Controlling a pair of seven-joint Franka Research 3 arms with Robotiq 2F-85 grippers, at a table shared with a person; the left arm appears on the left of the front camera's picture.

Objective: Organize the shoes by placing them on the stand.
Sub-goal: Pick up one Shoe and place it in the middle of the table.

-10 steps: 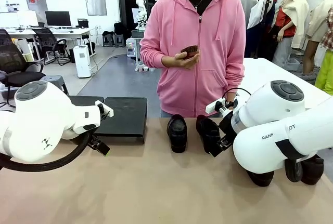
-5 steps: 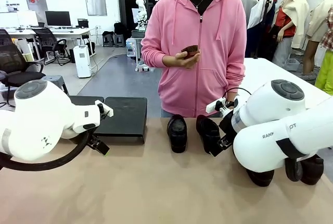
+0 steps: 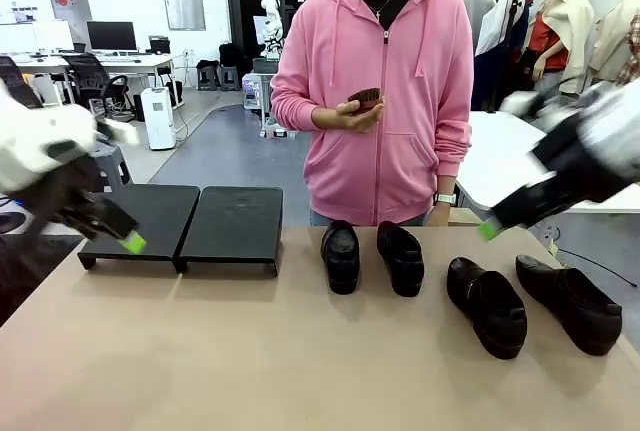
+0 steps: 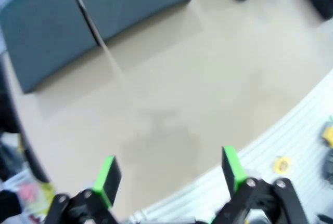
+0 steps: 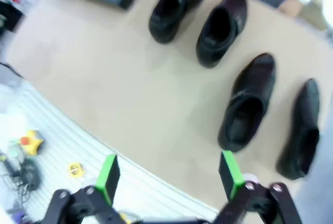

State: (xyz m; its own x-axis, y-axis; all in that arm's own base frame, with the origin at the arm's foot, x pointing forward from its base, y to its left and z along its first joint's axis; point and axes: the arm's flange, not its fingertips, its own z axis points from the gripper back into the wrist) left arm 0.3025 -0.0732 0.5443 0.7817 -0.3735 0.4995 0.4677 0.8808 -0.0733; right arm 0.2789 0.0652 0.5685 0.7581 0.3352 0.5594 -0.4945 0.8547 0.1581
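1. My left gripper (image 4: 169, 174) is spread wide. Its green pads (image 4: 106, 180) are far apart with nothing between them, and it hangs above bare tan table (image 4: 171, 104).
2. My right gripper (image 5: 168, 174) is just as wide and empty, raised over the table's near edge.
3. Past my left gripper lies the stand (image 4: 52, 26), two black sloped platforms set side by side at the table's far left.
4. All four shoes (image 5: 222, 29) sit on the table, off the stand. Two are close together near the middle, just right of the stand. The other two lie farther right, angled, with a gap between them.
5. In the front view both my arms are blurred, one at each side.
6. A person (image 3: 385, 81) in a pink hoodie stands at the far edge behind the middle pair. One hand (image 3: 350, 113) holds a small dark thing at chest height.
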